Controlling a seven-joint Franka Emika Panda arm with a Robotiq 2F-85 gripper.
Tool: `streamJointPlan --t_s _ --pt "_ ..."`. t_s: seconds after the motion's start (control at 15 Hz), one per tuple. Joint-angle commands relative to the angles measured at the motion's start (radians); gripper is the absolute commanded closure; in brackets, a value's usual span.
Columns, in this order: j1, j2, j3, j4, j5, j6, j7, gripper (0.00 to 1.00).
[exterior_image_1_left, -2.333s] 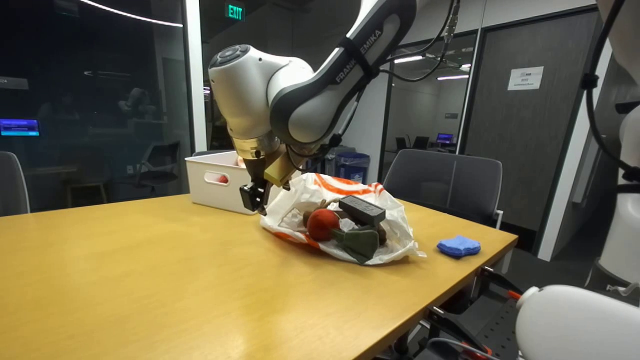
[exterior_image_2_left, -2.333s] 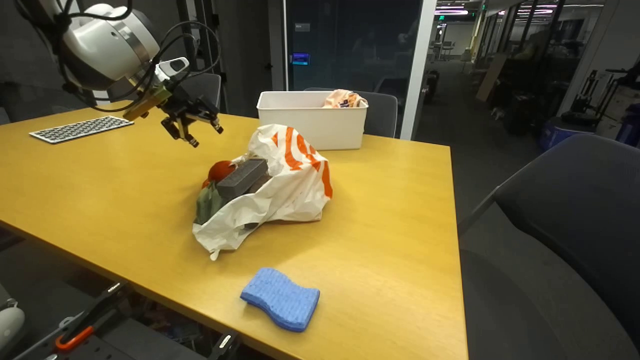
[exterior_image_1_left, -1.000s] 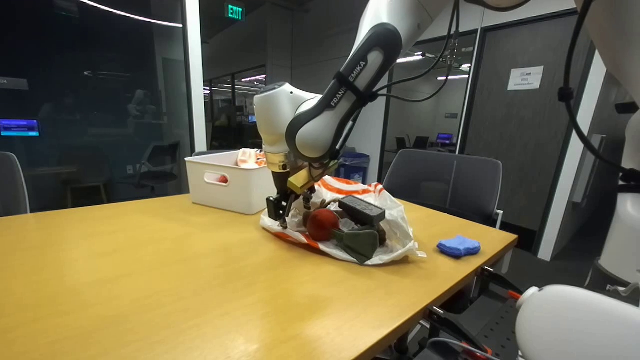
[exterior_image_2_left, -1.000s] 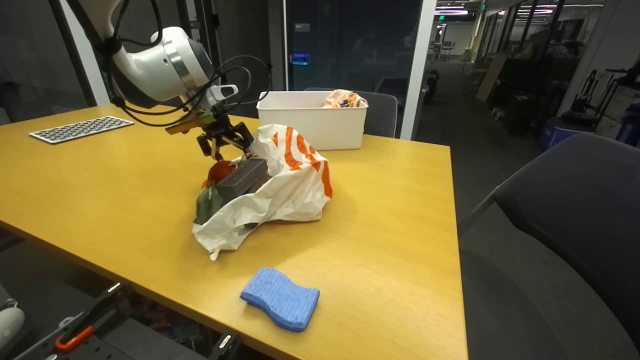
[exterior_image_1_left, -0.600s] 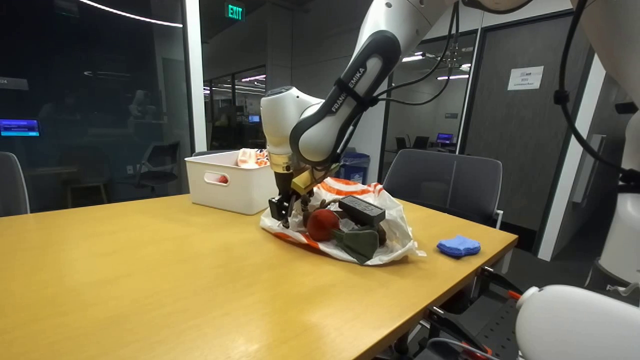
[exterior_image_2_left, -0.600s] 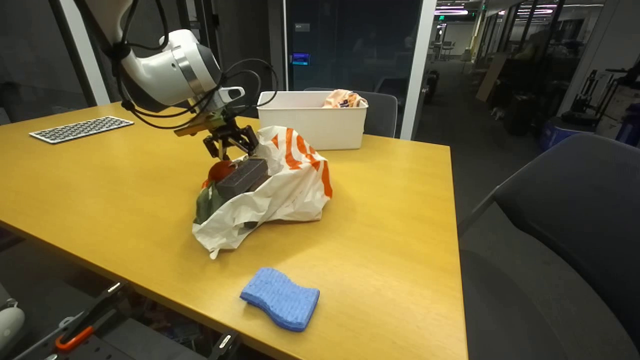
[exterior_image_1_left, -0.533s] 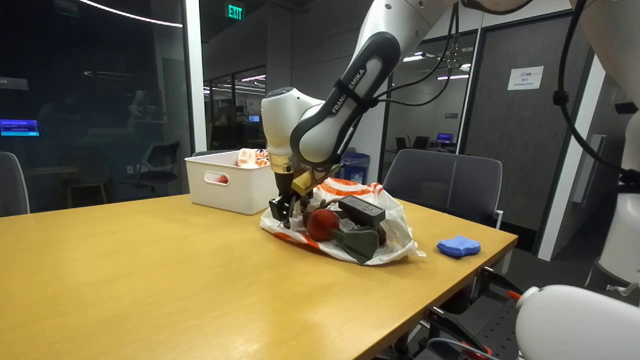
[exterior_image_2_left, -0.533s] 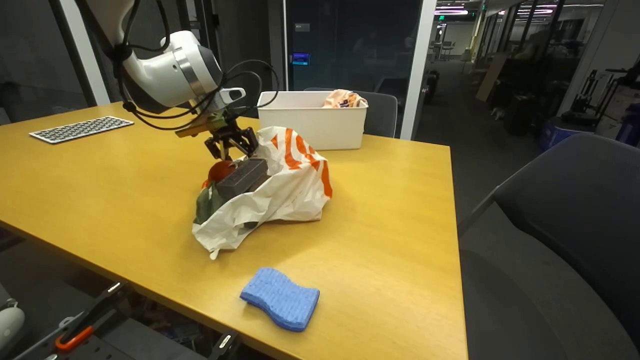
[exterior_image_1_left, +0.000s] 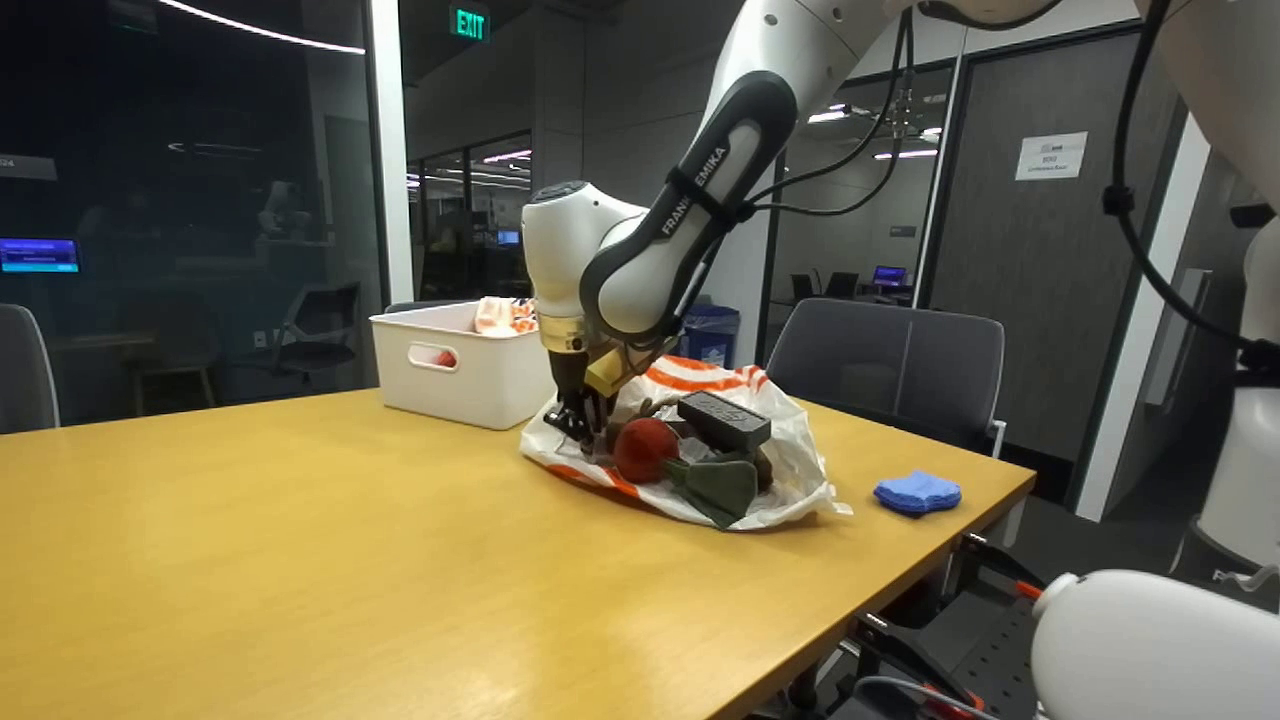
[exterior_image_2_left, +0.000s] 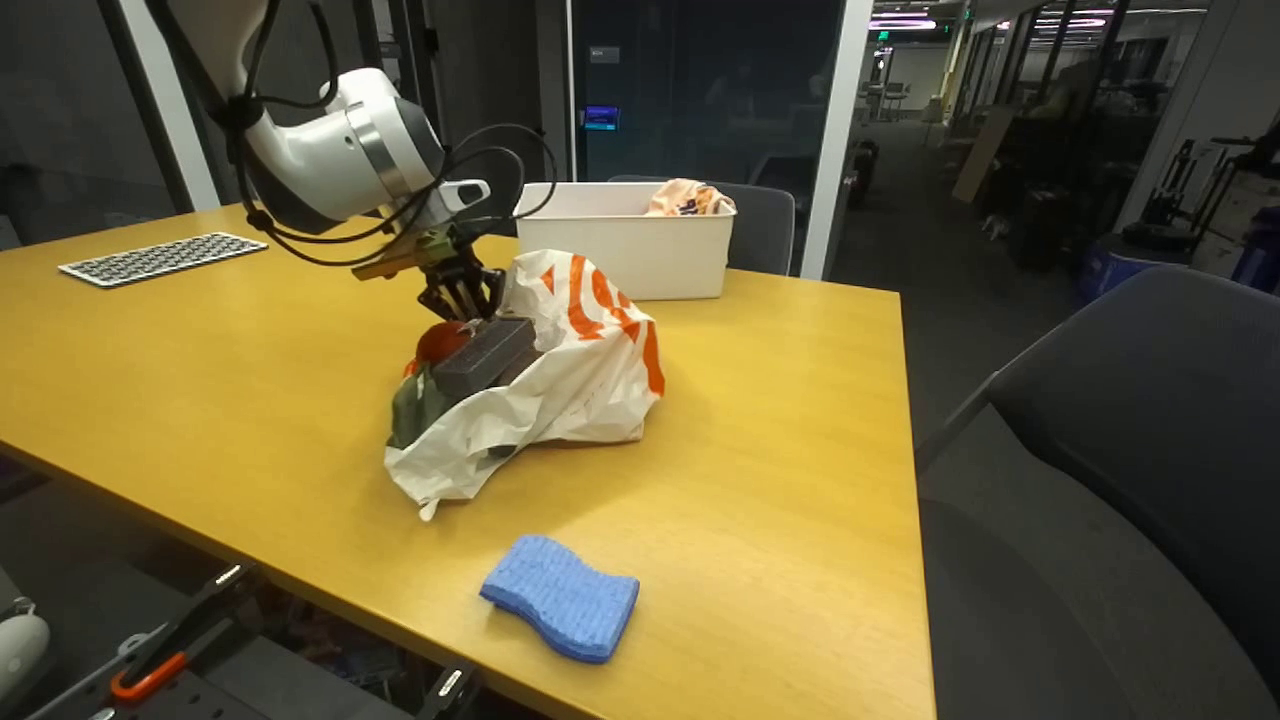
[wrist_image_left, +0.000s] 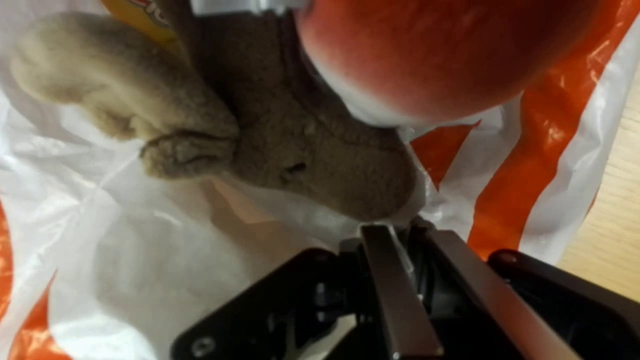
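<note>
My gripper (wrist_image_left: 402, 230) points down into the mouth of a white plastic bag with orange stripes (exterior_image_2_left: 560, 400). Its two fingers stand close together with a narrow gap, at the rounded nose of a brown plush toy (wrist_image_left: 320, 140). Whether plush or a fold of bag is caught between the tips cannot be made out. Beside the plush, in the wrist view, is a red and white ball-like thing (wrist_image_left: 440, 50), also seen in both exterior views. A dark grey block (exterior_image_1_left: 724, 420) rests on top of the bag's contents, with a dark green item (exterior_image_1_left: 720, 490) below it.
Behind the bag stands a white bin (exterior_image_2_left: 620, 245) with a patterned cloth (exterior_image_2_left: 690, 197) in it. A blue sponge (exterior_image_2_left: 562, 600) lies near the table's edge. Farther off on the table is a keyboard (exterior_image_2_left: 160, 258). Chairs (exterior_image_1_left: 890, 370) stand around.
The arm has come across from beside the bin and down into the bag's opening. In the last half second the fingers have drawn together. The bag and its contents have barely stirred.
</note>
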Motion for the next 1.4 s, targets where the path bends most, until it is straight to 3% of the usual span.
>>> streamJointPlan --t_s 0.0,0.33,0.6,1.0,1.33 --pt "-0.033 -0.038 0.067 -0.022 0.160 -0.039 -0.180 1.00" --pt "-0.118 -0.077 0.189 -0.033 0.437 -0.044 -0.486 0.96" --pt "-0.199 -0.066 0.260 0.006 0.664 -0.192 -0.667 0.96" --pt "-0.317 -0.047 0.321 0.050 0.946 -0.390 -0.982 0.95" --pt "-0.379 -0.022 0.333 0.096 1.127 -0.557 -1.186 0.96"
